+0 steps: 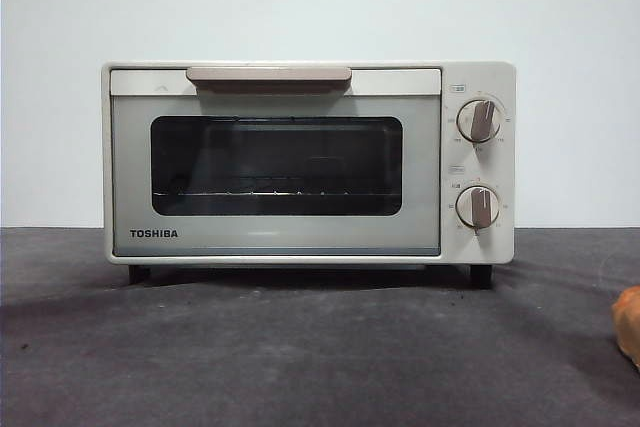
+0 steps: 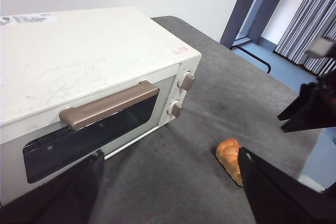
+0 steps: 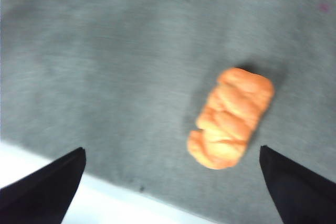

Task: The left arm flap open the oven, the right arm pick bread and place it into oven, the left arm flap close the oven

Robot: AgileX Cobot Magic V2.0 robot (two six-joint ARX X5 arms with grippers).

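While its dark-windowed door sits fully closed, the oven (image 1: 308, 162) stands square on the grey table (image 1: 300, 357) against the white wall (image 1: 400, 7), beige bar handle (image 1: 268, 75) across the top of the door and two beige knobs (image 1: 479, 120) stacked on its right panel. Off to the oven's knob side and nearer the table's front edge, the bread (image 3: 231, 118) lies flat on the cloth, well apart from the oven and touched by nothing. Above the loaf hangs the right gripper (image 3: 173, 182), jaws spread wide and empty. Up over the oven's front, looking down on the handle, the left gripper (image 2: 170, 187) hovers with its jaws likewise parted, holding nothing.
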